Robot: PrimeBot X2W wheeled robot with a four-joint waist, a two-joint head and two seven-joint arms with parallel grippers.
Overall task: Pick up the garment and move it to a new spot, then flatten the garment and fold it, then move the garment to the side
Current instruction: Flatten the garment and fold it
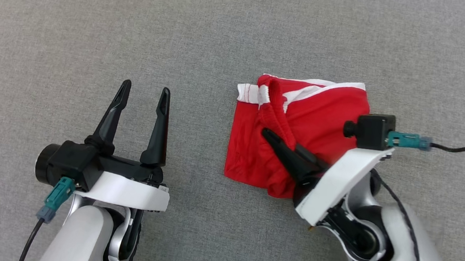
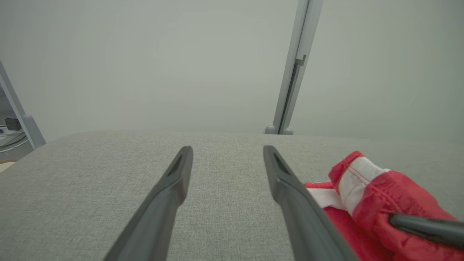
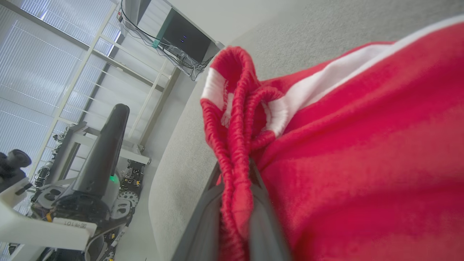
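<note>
Garment (image 1: 247,158) lies bunched on grey worktop (image 1: 96,25), right fingers (image 1: 284,153) nipped tight on its waistband (image 1: 272,113), left fingers (image 1: 160,123) spread wide and empty; best to lift slowly so cloth hangs free without slipping.

Right end effector (image 1: 267,133) pinching garment (image 1: 325,110), grey surface (image 1: 160,32)

There is one garment (image 1: 298,124), red with white bands, on one grey surface (image 1: 182,34). There are two grippers: the left gripper (image 1: 146,89) at the near left and the right gripper (image 1: 272,138) at the near right. Each has two dark fingers (image 1: 158,127), four together. There are two teal plugs: the left plug (image 1: 57,194) and the right plug (image 1: 402,140).
</note>
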